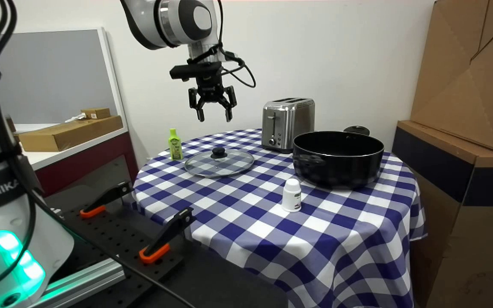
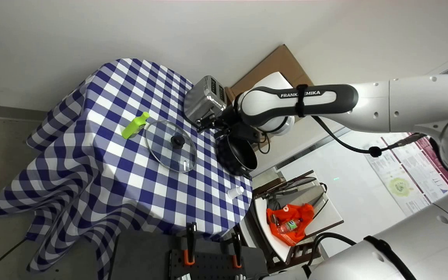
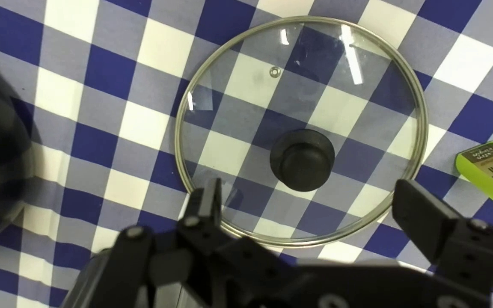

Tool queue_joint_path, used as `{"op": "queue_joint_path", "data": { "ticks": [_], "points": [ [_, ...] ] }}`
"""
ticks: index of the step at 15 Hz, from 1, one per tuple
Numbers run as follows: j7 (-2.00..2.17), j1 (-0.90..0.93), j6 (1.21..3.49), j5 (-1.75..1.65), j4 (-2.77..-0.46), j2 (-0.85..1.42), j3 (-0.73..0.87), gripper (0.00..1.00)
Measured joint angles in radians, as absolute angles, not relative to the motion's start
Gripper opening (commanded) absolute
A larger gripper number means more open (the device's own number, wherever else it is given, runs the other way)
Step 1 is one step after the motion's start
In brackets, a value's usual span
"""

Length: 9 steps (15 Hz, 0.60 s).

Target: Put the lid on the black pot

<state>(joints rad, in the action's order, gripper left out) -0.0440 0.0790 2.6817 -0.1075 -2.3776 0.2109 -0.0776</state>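
The fingers (image 1: 228, 114) of the gripper (image 1: 215, 116) are standing wide apart in an exterior view, holding and touching nothing. The gripper is pointing straight down, hanging well above the tablecloth (image 1: 250, 226). The lid (image 1: 229, 166) (transparent, checks showing through) is lying flat on the tablecloth; the black pot (image 1: 336, 171) is standing upright, apart from it.

In an exterior view, the arm (image 2: 321, 99) is spanning from the right edge, overlapping part of the black pot; the finger gap is showing too small to judge. The lid is resting just beside the green bottle (image 2: 133, 126).

In the wrist view, the lid's knob (image 3: 305, 164) is appearing between the widely spaced fingers and below them.
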Motion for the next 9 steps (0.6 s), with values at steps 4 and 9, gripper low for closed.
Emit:
{"op": "queue_joint_path", "data": {
  "ticks": [4, 9],
  "points": [
    [-0.020, 0.096, 2.682, -0.116, -2.275, 0.338, -0.073, 1.00],
    [-0.017, 0.120, 2.682, -0.117, -2.154, 0.465, -0.071, 1.00]
  ]
}}
